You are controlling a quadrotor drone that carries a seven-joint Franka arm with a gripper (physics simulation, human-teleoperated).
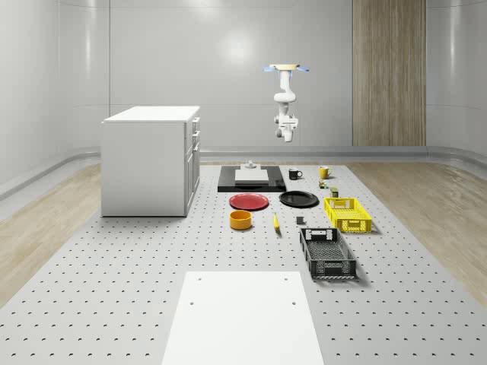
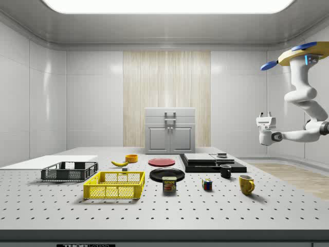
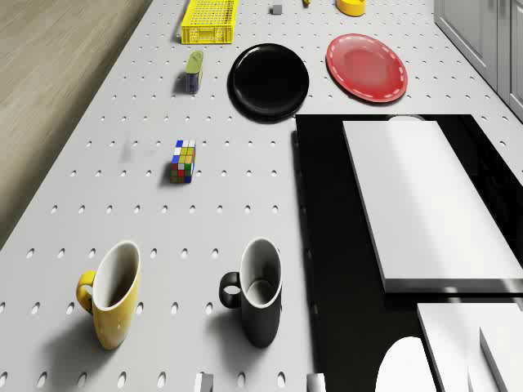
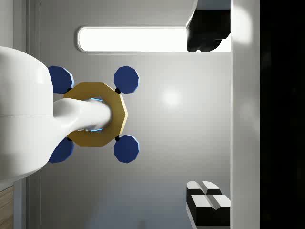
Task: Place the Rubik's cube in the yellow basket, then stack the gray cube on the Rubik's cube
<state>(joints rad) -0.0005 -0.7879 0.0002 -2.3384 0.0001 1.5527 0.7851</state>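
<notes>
The drone [image 1: 287, 69] hovers high above the far end of the worktop [image 1: 114, 304], past the black mug [image 1: 294, 174] and yellow mug [image 1: 323, 172]. Its arm hangs down and bends, with the gripper [image 2: 264, 119] well above the worktop and touching nothing. I cannot tell whether the fingers are spread or pressed together.

The Rubik's cube [image 3: 183, 161] sits on bare worktop, a small cube with faces split into little squares of white, blue, yellow, red and green. It stands flat, between the two mugs and the Spam can [image 3: 194, 71], apart from all of them. In the side view it lies between the can and the yellow mug.

The yellow basket [image 1: 348, 214] is a slatted, open-topped tray near the whole-scene view's right edge of the worktop, with a black basket [image 1: 327, 253] just nearer the camera. The gray cube [image 1: 300, 221] is a small plain block, resting on the worktop just beside the yellow basket, on its left in the whole-scene view.

A black plate [image 3: 268, 79] and a red plate [image 3: 366, 67] lie flat side by side.
</notes>
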